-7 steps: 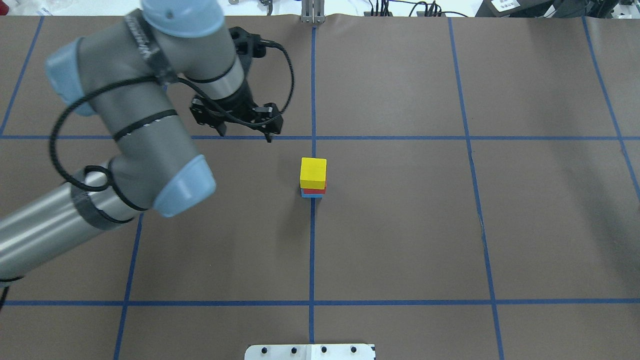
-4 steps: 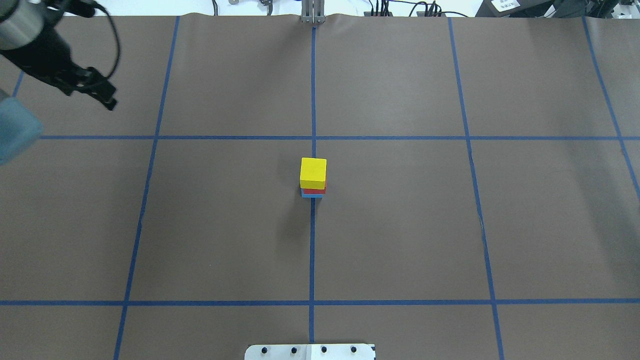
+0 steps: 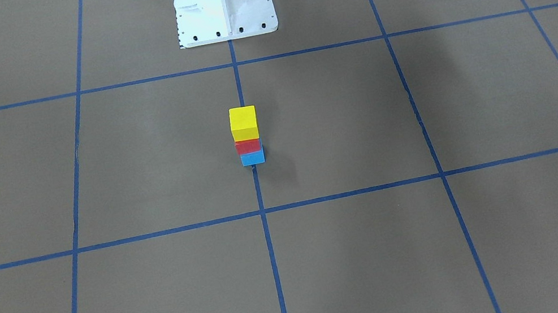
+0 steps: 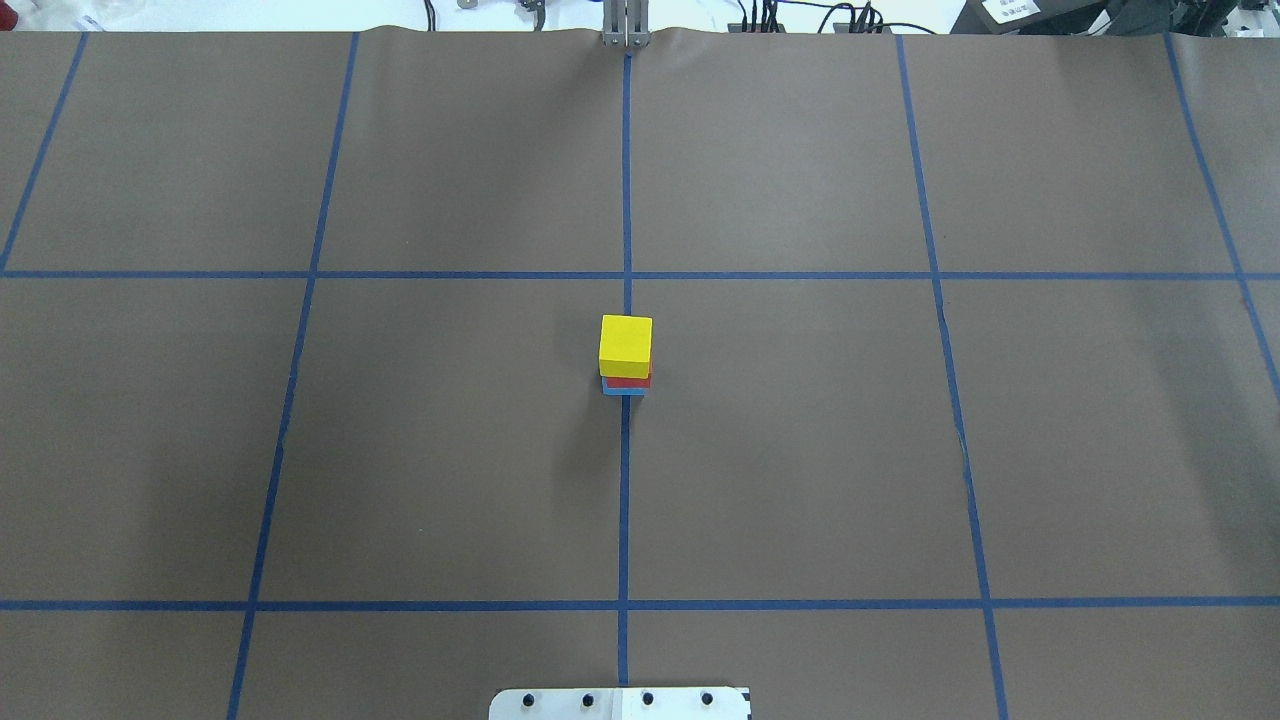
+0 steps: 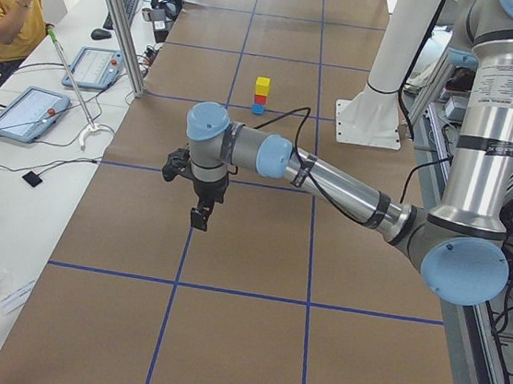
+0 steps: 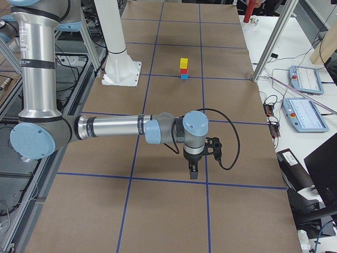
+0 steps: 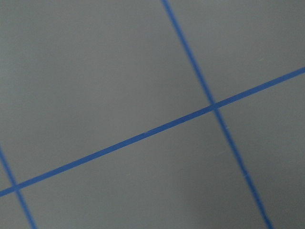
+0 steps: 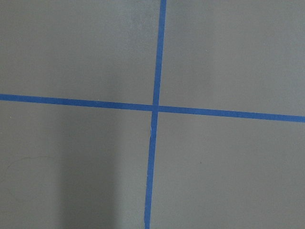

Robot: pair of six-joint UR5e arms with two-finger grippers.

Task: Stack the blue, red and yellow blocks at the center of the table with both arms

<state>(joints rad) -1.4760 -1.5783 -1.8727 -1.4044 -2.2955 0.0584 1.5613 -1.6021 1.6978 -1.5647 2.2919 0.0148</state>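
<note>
The yellow block (image 4: 626, 345) sits on the red block (image 4: 628, 381), which sits on the blue block (image 4: 623, 390), as one upright stack at the table's center. The stack also shows in the front-facing view (image 3: 246, 135). Neither gripper is in the overhead view. My left gripper (image 5: 200, 218) hangs over the table far from the stack, at the table's left end. My right gripper (image 6: 193, 171) hangs over the table's right end. Both point down with nothing visible in them; I cannot tell whether they are open or shut. Both wrist views show only bare table and tape lines.
The robot's white base plate (image 4: 620, 703) stands at the near edge, in front of the stack. Blue tape lines (image 4: 624, 500) grid the brown table. An operator (image 5: 9, 6) and tablets (image 5: 27, 110) are beyond the far edge, with metal frame posts (image 6: 268, 47) there.
My left arm has swung from just left of the stack out of the overhead view to the left. The stack has not moved.
</note>
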